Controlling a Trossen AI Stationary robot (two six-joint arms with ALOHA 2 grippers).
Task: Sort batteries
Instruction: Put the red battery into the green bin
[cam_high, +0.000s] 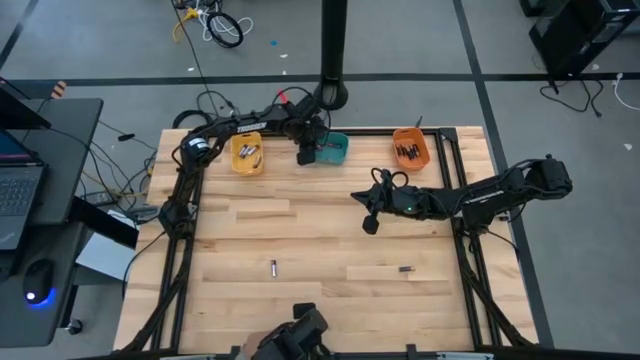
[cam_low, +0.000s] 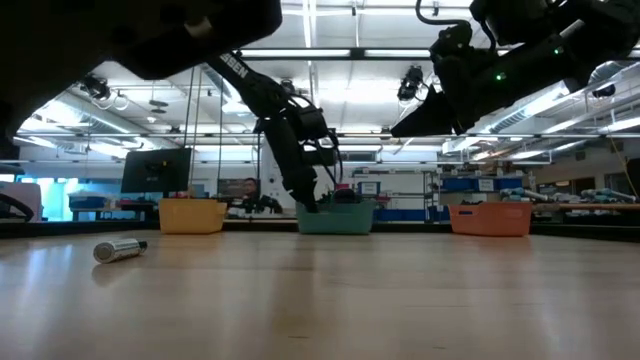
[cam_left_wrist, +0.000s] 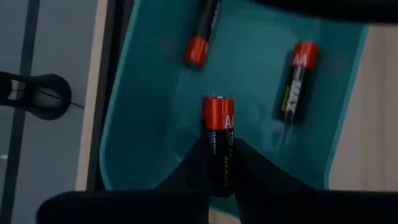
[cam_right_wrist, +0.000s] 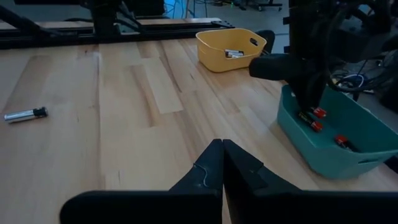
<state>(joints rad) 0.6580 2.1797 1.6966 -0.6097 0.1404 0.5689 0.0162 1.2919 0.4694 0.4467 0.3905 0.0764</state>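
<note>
**Red-tipped cell held over the teal bin**

The left gripper (cam_left_wrist: 217, 163) hung inside the teal bin (cam_high: 334, 150) at the bench's far edge, its fingers clenched on a red-tipped battery (cam_left_wrist: 217, 140) that pointed down toward the bin floor. Two more red-tipped cells (cam_left_wrist: 297, 81) already lay in that bin. The right gripper (cam_right_wrist: 222, 163) waited above the bench's middle, right of centre, fingers pressed together on nothing.

Two batteries remained unsorted on the bench near its front edge: a silvery one (cam_high: 273, 267) left of centre and a dark one (cam_high: 406, 269) to the right. The yellow bin (cam_high: 247, 155) and orange bin (cam_high: 410, 148) each held cells.

The risk, as I judged it: released from upright, the cell could bounce or roll against the bin's low wall, or cling to a finger and lift out with the arm.
</note>
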